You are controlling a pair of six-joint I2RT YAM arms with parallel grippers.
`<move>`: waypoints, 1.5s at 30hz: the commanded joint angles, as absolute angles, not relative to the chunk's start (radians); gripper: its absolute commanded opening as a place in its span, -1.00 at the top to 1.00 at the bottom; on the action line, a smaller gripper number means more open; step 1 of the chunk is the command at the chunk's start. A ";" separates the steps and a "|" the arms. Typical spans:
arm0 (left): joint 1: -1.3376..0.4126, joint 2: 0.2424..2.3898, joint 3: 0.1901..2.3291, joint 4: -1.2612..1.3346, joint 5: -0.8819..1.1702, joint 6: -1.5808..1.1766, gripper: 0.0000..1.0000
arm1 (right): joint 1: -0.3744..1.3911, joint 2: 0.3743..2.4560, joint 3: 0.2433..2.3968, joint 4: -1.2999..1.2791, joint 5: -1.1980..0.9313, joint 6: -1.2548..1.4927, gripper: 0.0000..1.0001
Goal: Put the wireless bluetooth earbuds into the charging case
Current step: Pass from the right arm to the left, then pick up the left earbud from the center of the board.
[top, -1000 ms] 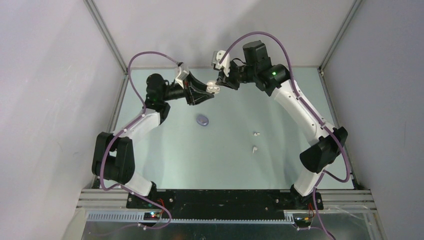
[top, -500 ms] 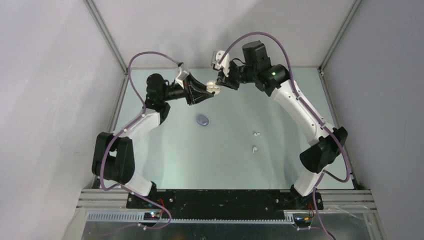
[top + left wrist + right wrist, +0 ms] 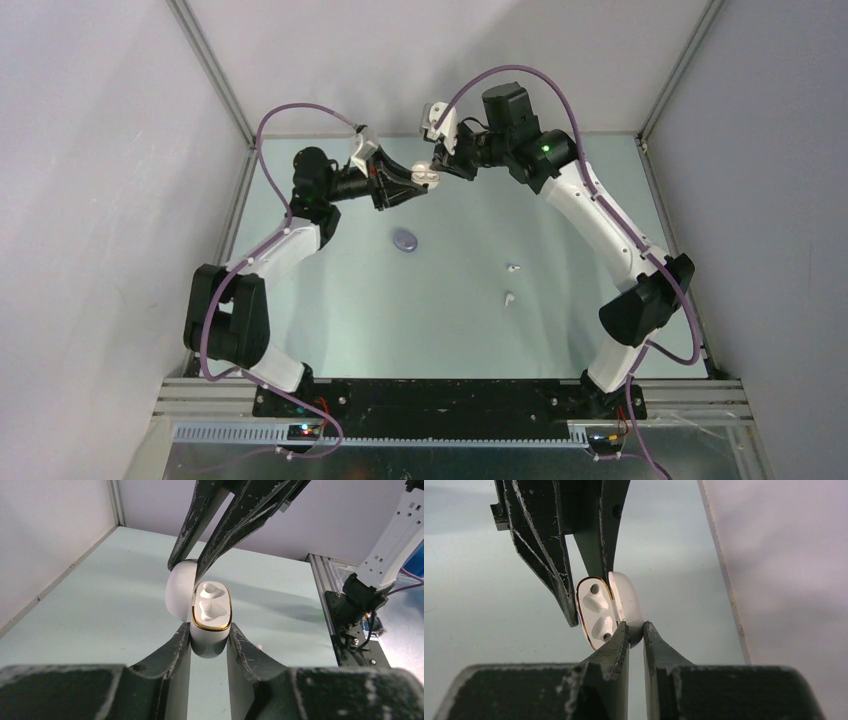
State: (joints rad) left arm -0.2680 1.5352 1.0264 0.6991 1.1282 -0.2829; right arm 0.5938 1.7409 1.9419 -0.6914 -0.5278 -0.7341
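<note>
Since the left pincer (image 3: 210, 632) clamps the case (image 3: 210, 647) and the right pincer (image 3: 635, 628) pinches its lid (image 3: 627, 597), hold steady, no twisting.

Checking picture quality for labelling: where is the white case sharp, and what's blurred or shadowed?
Left wrist: white charging case sharp, left gripper's fingers softer, faint shadow on table. Right wrist: case sharp, right gripper's fingers softer. Top external: case tiny, light even.
</note>
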 commanded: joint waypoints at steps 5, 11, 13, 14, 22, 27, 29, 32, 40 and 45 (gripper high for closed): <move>-0.267 1.532 1.023 0.817 1.148 -0.327 0.99 | 0.603 1.717 1.982 -0.666 -0.510 -0.728 1.00; -0.264 1.568 1.014 0.976 1.162 -0.447 1.00 | 0.590 1.709 2.025 -0.645 -0.480 -0.605 0.15; -0.261 1.578 1.015 1.007 1.163 -0.468 1.00 | 0.564 1.720 2.110 -0.719 -0.533 -0.552 0.06; -0.259 1.581 1.015 1.024 1.162 -0.474 1.00 | 0.542 1.731 2.178 -0.793 -0.587 -0.525 0.04; -0.254 1.584 1.007 1.060 1.134 -0.525 1.00 | 0.431 1.616 2.072 -0.965 -0.761 -0.495 -0.08; -0.246 1.559 1.011 1.036 1.120 -0.562 1.00 | 0.341 1.469 1.622 -0.965 -0.748 -0.659 0.09; -0.238 1.544 1.012 1.017 1.121 -0.576 1.00 | 0.332 1.447 1.484 -0.984 -0.707 -0.725 0.21; -0.223 1.513 0.996 0.975 1.119 -0.577 1.00 | 0.339 1.440 1.341 -1.007 -0.653 -0.833 0.41; -0.189 1.440 0.932 0.905 1.092 -0.568 1.00 | 0.336 1.504 1.183 -0.904 -0.480 -0.844 0.57; -0.177 1.400 0.891 0.885 1.066 -0.569 1.00 | 0.337 1.566 1.194 -0.798 -0.401 -0.838 0.55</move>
